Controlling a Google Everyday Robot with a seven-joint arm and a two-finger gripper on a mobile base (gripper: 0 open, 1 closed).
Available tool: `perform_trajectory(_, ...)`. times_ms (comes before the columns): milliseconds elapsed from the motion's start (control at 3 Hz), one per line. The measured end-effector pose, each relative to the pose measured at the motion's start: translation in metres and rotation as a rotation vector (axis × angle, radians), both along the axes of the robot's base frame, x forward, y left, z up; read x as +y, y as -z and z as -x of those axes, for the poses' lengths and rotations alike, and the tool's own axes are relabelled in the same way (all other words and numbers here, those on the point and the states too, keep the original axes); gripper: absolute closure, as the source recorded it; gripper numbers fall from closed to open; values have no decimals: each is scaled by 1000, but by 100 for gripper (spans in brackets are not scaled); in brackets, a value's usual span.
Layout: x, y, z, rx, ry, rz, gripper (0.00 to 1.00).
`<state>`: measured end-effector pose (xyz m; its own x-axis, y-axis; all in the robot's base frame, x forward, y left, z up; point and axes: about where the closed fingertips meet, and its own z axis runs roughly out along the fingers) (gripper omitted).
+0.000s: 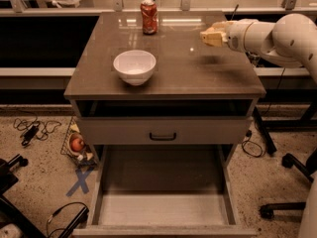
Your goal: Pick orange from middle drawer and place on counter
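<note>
Only one camera view here, so this'll be quick. The tool [210, 35] is up over the back right part of the desk [208, 78], hovering above the glossy top rather than resting on it. It pokes in from the right on the end of the white arm [270, 32]. Honestly I can't tell if the tool is open or closed from this angle.

The red soda can [148, 17] stands upright to the left of the tool and a bit further back, well apart from it. The white bowl [134, 67] is also left of the tool but closer to the camera, sitting on the desk.

The middle drawer [163, 209] is way below the tool and to its left, pulled all the way out, with its pale floor showing. Between the tool and that drawer is the shut drawer front [198, 130] with its little black handle [163, 136].

The orange I can't spot anywhere in this view, so I can't say where it is.

Down on the floor, far lower left of the tool, a reddish fruit [77, 144] sits in a wire basket [66, 144] next to the cabinet. A blue X [80, 181] is taped on the floor just in front of it.
</note>
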<state>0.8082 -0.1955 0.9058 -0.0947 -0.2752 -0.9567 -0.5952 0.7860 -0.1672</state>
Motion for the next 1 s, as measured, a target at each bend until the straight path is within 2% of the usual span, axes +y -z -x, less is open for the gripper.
perform_trajectory(333,-3,17,-3,3,2,-41,100)
perform_trajectory(1000,-4,35,-16,18,15,-44,100)
